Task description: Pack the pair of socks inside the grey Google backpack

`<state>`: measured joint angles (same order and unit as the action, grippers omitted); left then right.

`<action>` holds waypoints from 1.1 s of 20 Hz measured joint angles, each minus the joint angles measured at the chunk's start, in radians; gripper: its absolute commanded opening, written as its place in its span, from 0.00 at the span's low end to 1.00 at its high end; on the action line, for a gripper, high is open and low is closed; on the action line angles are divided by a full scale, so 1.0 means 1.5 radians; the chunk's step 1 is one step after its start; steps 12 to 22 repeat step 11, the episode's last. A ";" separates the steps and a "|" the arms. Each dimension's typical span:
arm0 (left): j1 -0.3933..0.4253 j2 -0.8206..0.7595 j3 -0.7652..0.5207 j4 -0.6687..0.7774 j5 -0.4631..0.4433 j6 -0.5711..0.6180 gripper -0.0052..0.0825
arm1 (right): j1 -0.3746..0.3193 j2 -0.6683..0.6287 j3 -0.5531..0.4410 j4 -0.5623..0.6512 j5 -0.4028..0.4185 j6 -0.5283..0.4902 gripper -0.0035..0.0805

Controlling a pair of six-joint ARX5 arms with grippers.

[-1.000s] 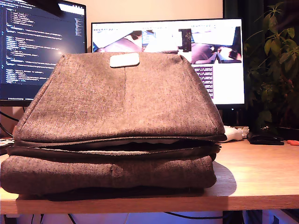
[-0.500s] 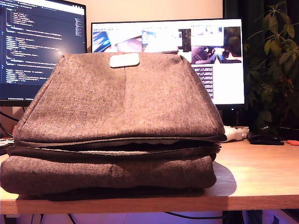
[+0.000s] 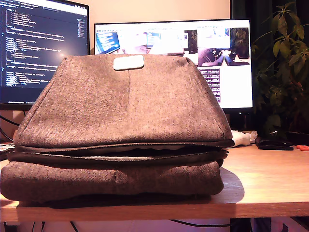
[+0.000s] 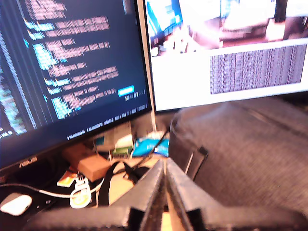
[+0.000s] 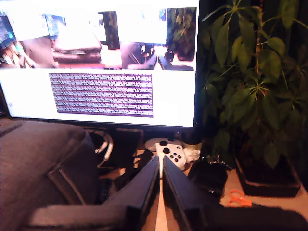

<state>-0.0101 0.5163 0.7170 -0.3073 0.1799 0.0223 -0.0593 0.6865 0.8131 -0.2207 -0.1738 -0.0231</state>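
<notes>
The backpack [image 3: 120,125] is seen lying across the desk [image 3: 270,183], filling most of the front edge from the exterior view's left end to past the middle. Its pale patch [image 3: 128,62] is shown at the top of the raised panel, and a long dark opening [image 3: 145,152] runs between the upper flap and the folded lower part. The socks are not seen in any view; whether they lie inside the opening cannot be told, as only shadow is shown there.

In the exterior view no arm or gripper is visible. My first gripper [image 4: 165,185] is seen only in its own wrist view, raised near one rounded end of the backpack [image 4: 240,154]; its jaws are brought together with hardly a slit between them, and nothing is held. My second gripper [image 5: 160,180] is seen in its wrist view beside the other end of the backpack [image 5: 43,163]; its jaws are likewise nearly touching and nothing is gripped.

Behind the backpack two monitors are stood, a dark one with code [image 3: 38,48] and a bright one [image 3: 227,63]. A white controller [image 5: 172,154] is laid near the back edge, just beside a potted plant [image 5: 250,96], with what are possibly orange scissors [image 5: 236,197] nearby, blurred.
</notes>
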 measured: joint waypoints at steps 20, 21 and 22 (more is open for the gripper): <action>0.000 0.002 -0.001 -0.211 0.000 -0.024 0.03 | 0.000 0.009 -0.003 -0.194 0.000 0.000 0.03; 0.000 0.002 -0.001 -0.211 0.000 -0.024 0.03 | 0.000 0.009 -0.003 -0.194 0.000 0.000 0.03; 0.000 0.002 -0.001 -0.211 0.000 -0.024 0.03 | 0.000 0.009 -0.003 -0.194 0.000 0.000 0.03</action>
